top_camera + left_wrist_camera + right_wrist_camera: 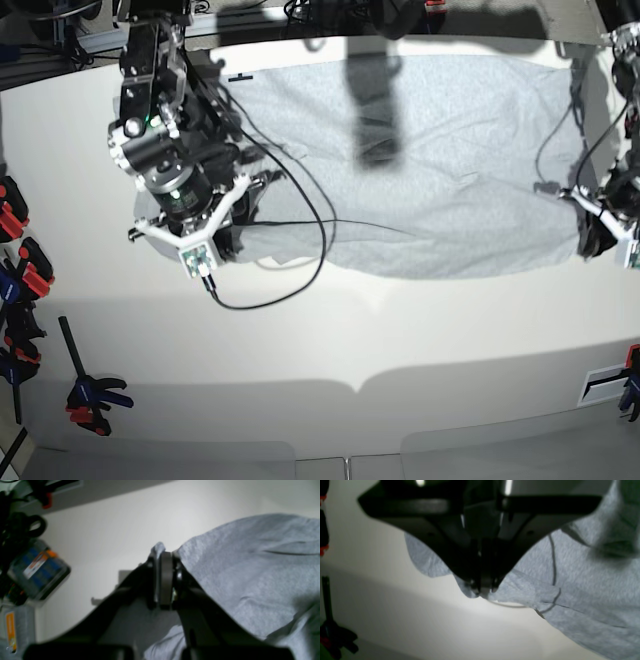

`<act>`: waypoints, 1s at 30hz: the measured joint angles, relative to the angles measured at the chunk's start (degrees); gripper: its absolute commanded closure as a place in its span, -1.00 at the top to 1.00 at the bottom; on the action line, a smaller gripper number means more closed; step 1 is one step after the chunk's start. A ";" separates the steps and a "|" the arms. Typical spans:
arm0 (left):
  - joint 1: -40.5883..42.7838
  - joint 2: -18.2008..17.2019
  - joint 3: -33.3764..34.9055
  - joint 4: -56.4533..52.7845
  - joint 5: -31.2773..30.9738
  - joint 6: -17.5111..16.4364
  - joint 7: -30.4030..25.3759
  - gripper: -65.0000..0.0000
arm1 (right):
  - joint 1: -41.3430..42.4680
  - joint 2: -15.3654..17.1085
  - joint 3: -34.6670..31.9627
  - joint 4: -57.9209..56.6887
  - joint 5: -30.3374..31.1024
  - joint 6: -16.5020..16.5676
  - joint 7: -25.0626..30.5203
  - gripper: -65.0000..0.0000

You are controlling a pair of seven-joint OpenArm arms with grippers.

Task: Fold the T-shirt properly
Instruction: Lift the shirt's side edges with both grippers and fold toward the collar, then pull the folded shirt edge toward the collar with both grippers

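The light grey T-shirt [420, 150] lies spread, plain side up, across the far half of the white table [350, 340]. My right gripper [240, 225] is at the shirt's near left corner. In the right wrist view it [483, 592] is shut on the shirt's edge [582, 592], just above the table. My left gripper [592, 228] is at the shirt's near right corner. In the left wrist view it [163, 555] is shut on a pinch of the grey fabric [250, 567], with a small tuft sticking out past the tips.
A black cable [300, 250] loops from the right arm over the shirt's near left part. Red and black clamps [20, 260] and a blue-handled clamp [90, 395] sit at the table's left edge. A box of blue parts [37, 570] lies beyond the table's right end.
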State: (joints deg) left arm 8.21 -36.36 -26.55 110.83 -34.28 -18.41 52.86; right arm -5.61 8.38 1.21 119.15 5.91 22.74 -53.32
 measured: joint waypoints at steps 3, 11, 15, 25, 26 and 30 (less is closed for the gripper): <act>2.89 0.02 -2.54 0.94 -0.04 -0.04 -0.44 -1.00 | -1.46 0.00 2.29 0.59 0.09 0.02 0.07 -1.00; 3.85 0.37 -6.16 0.92 -0.02 -0.02 -0.31 -1.00 | -2.51 0.00 9.18 0.61 5.31 2.82 0.04 -1.00; 3.85 0.35 -6.16 0.92 -0.02 -0.02 1.66 -1.00 | -2.86 0.00 12.41 0.61 6.27 3.13 -0.07 -1.00; 4.94 0.48 -6.16 0.92 -0.20 -0.02 2.97 -1.00 | -4.81 -0.13 18.32 0.63 9.16 5.95 -0.28 -1.00; 5.86 0.46 -6.14 0.92 -0.13 -0.07 2.93 -1.00 | -4.72 -0.13 18.88 0.66 9.53 5.97 -0.28 -1.00; 11.04 0.48 -6.14 0.92 -1.73 0.13 2.45 -1.00 | -4.74 -0.15 20.76 0.66 13.75 8.15 -2.36 -1.00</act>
State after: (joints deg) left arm 19.25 -35.88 -32.69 111.74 -36.01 -18.28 55.31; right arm -10.35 8.23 21.98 119.81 19.66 30.89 -55.68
